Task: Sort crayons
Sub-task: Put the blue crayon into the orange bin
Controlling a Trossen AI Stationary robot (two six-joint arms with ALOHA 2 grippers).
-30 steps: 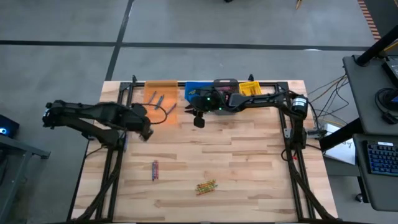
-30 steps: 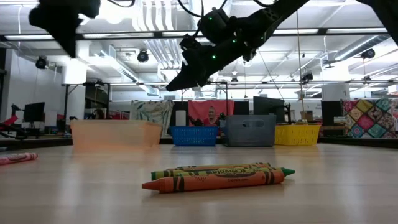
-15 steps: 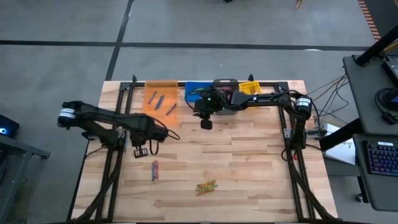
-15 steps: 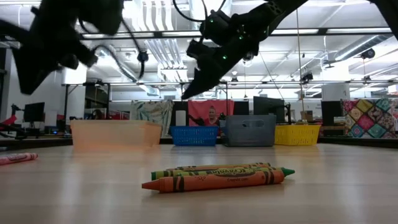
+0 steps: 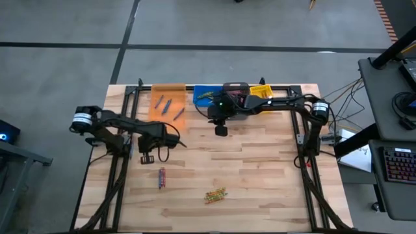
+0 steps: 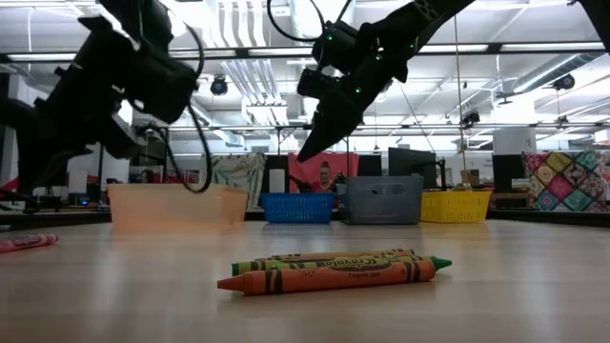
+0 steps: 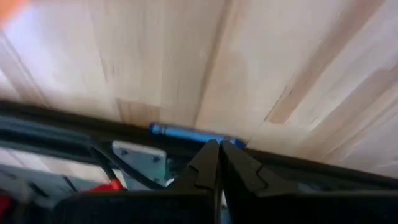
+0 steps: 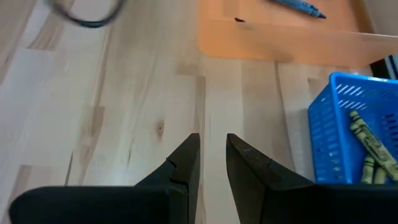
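Note:
Several green and orange crayons [image 5: 216, 194] lie bunched on the table near its front edge, and they are close up in the low view [image 6: 334, 270]. A red and a blue crayon [image 5: 162, 177] lie side by side to their left. Blue crayons [image 5: 162, 103] lie in the orange bin [image 5: 168, 117] and green ones [image 8: 368, 144] in the blue bin [image 5: 198, 99]. My left gripper [image 5: 146, 158] hangs shut and empty above the table's left part, just beyond the red and blue pair. My right gripper [image 5: 221, 130] hangs empty in front of the blue bin, its fingers a narrow gap apart [image 8: 211, 142].
A grey bin [image 5: 235, 88] and a yellow bin [image 5: 261, 91] stand beside the blue bin along the far edge. Dark frame rails run along the table's left [image 5: 120, 156] and right [image 5: 305, 156] sides. A person [image 6: 327, 178] shows in the room behind the bins.
My left gripper has swung from beside the orange bin toward the table's near edge and come lower, stopping just beyond the red and blue pair. My right gripper has drifted toward the table's right edge along the front of the bins. The crayons have not moved.

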